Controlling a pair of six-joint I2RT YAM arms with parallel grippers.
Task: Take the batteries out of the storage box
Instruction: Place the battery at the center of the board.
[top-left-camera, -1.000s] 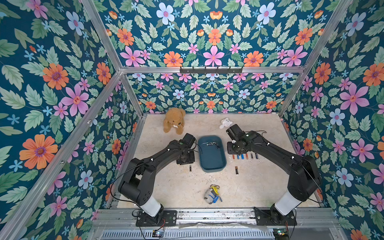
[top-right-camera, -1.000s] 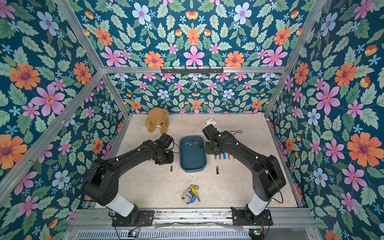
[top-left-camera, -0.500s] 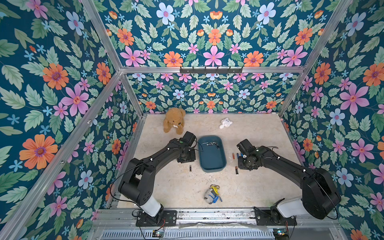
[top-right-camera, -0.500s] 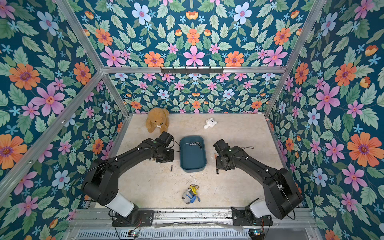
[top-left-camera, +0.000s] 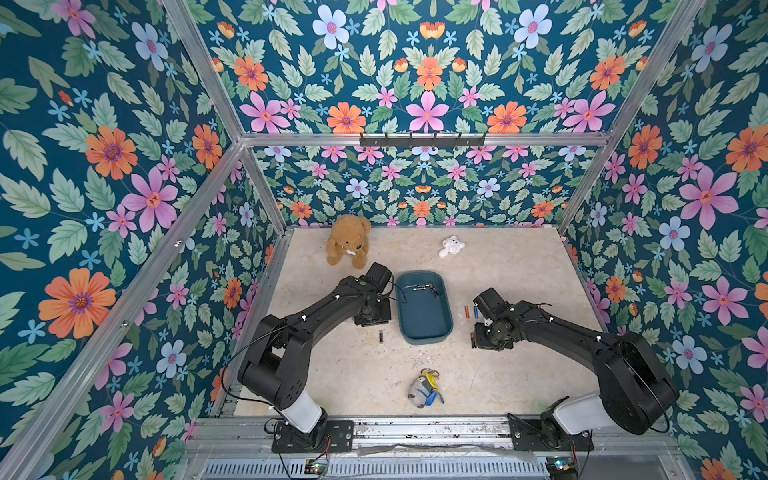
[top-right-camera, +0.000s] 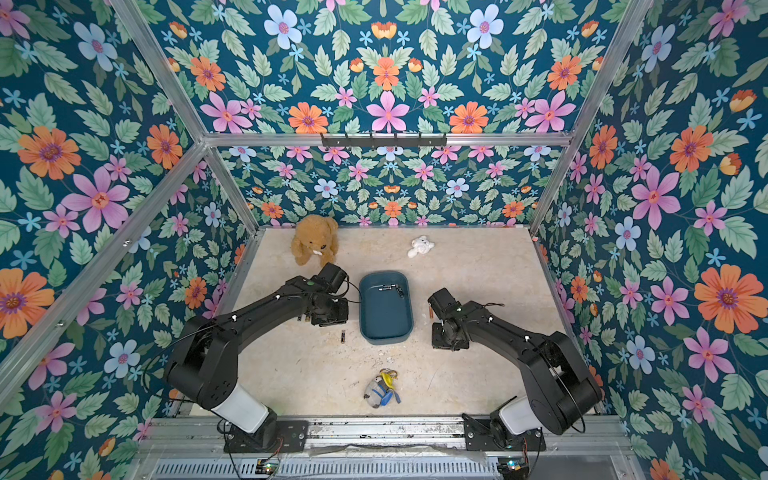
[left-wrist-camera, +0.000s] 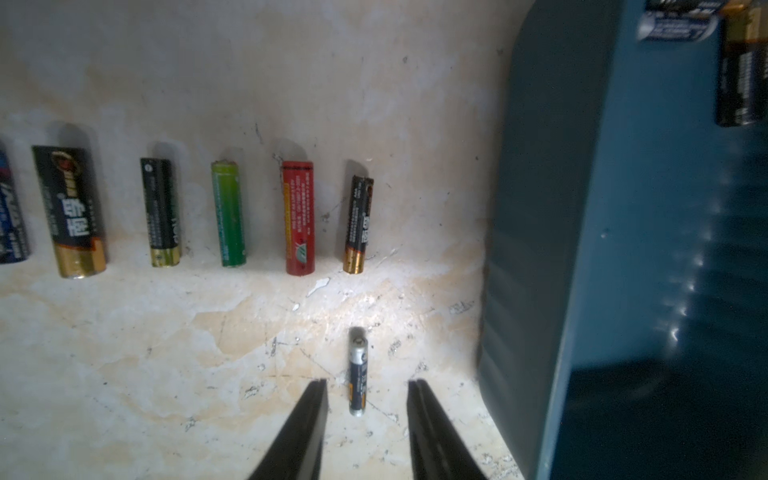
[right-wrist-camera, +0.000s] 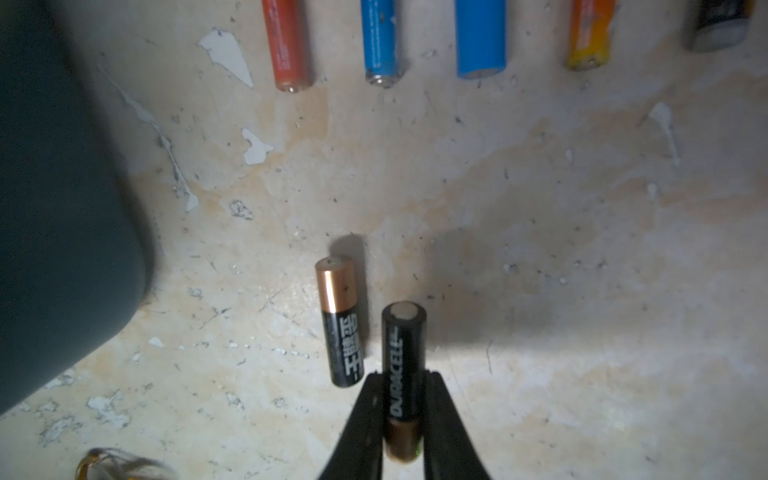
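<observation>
The teal storage box (top-left-camera: 424, 328) sits mid-table, and a few batteries (top-left-camera: 424, 287) lie at its far end. My left gripper (top-left-camera: 372, 321) hangs beside the box's left wall. In the left wrist view it is open (left-wrist-camera: 368, 386), and a slim battery (left-wrist-camera: 358, 374) lies untouched on the table between its fingertips. Behind that cell is a row of batteries (left-wrist-camera: 226, 214). My right gripper (top-left-camera: 484, 338) is low on the right of the box, shut (right-wrist-camera: 404, 378) on a black Duracell battery (right-wrist-camera: 403, 353). Beside it lies a black and copper cell (right-wrist-camera: 340, 320). Further off are several coloured cells (right-wrist-camera: 380, 41).
A brown teddy bear (top-left-camera: 348, 241) sits at the back left and a small white toy (top-left-camera: 451, 246) at the back. A grey, blue and yellow toy (top-left-camera: 424, 390) lies near the front edge. Flowered walls close in three sides.
My right arm has swung from the box's far end out to the right and toward the front, down to the table by the laid-out cells. The left arm has not moved.
</observation>
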